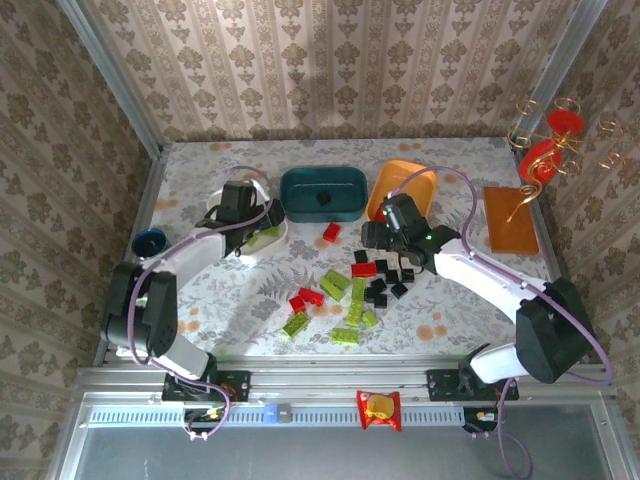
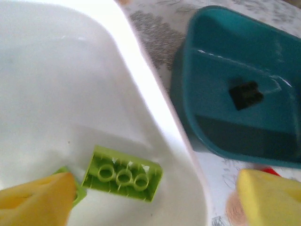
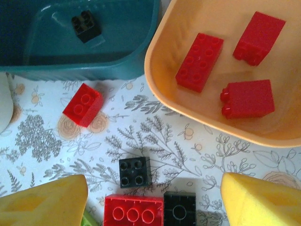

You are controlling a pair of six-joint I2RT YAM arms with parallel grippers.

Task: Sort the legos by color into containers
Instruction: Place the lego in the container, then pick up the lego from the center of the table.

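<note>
White tray (image 2: 56, 70): two lime green bricks (image 2: 123, 174), one underside up.
Teal tray (image 3: 94, 66): one black brick (image 3: 85, 26).
Orange tray (image 3: 157, 80): three red bricks (image 3: 199, 61).
Loose bricks (image 1: 335, 284): red, lime green and black, scattered on the table near the trays.

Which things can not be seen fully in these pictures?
Top external view: the white tray lies mostly under the left arm, so its contents cannot be counted.
Left wrist view: a second green brick is half hidden behind a yellow finger.
Right wrist view: the orange tray is cut off by the frame edges.
</note>
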